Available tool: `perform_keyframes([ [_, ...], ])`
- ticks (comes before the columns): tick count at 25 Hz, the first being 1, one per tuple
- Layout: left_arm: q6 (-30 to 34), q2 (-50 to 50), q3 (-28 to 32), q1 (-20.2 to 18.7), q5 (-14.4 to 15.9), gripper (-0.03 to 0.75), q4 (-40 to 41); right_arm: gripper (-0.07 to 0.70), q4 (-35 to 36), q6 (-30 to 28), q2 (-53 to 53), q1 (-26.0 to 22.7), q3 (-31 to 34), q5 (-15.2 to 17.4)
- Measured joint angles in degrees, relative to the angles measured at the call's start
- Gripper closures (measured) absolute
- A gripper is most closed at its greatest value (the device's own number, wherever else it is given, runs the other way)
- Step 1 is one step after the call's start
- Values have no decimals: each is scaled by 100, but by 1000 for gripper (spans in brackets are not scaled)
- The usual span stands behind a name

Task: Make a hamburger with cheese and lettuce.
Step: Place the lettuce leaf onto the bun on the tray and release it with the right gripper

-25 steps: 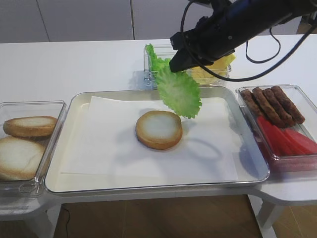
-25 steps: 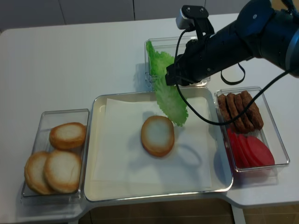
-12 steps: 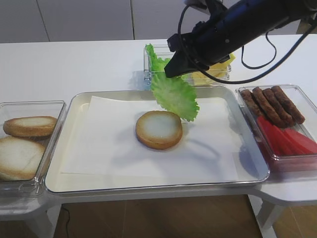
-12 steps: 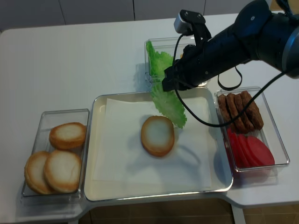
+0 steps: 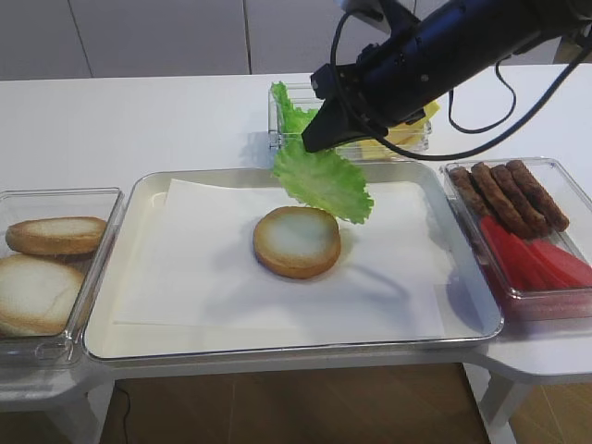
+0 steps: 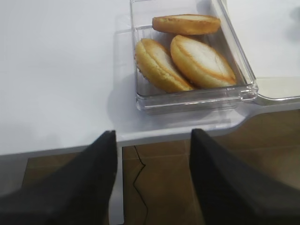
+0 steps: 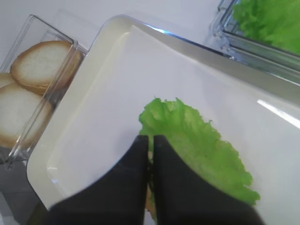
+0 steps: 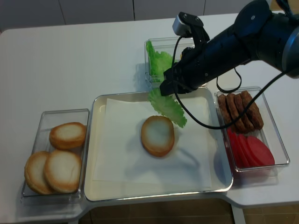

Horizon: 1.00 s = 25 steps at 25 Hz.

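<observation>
The hamburger bun half (image 5: 297,241) (image 8: 158,135) lies pale face up on white paper in the metal tray (image 5: 277,351). My right gripper (image 5: 311,144) (image 8: 165,91) (image 7: 151,141) is shut on the lettuce (image 5: 324,181) (image 8: 168,107) (image 7: 199,143), pinching its back edge. The leaf hangs tilted in the air just behind and above the bun's far rim. The cheese (image 5: 418,118) shows as pale yellow slices in a clear box behind the arm, partly hidden. My left gripper (image 6: 152,133) is open over the floor off the table's edge, holding nothing.
A clear box at the left (image 5: 92,199) (image 6: 197,96) holds several browner bun halves. At the right, another box (image 5: 555,171) holds meat patties and red slices (image 5: 532,259). More green leaves (image 5: 289,113) stand in a box behind the tray.
The right gripper has moved left and a little nearer the bun with the lettuce in it. The leaf now hangs flatter. The bun has not moved.
</observation>
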Motion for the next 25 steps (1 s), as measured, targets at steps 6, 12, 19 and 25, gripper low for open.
perform_keyframes([
  [6,0,0,0,18,0,342,0,596,0,0,0,0,0,130],
  [12,0,0,0,18,0,342,0,596,0,12,0,0,0,195],
  [19,0,0,0,18,0,342,0,596,39,12,59,9,0,345],
  [25,0,0,0,18,0,342,0,596,50,20,176,258,0,357],
])
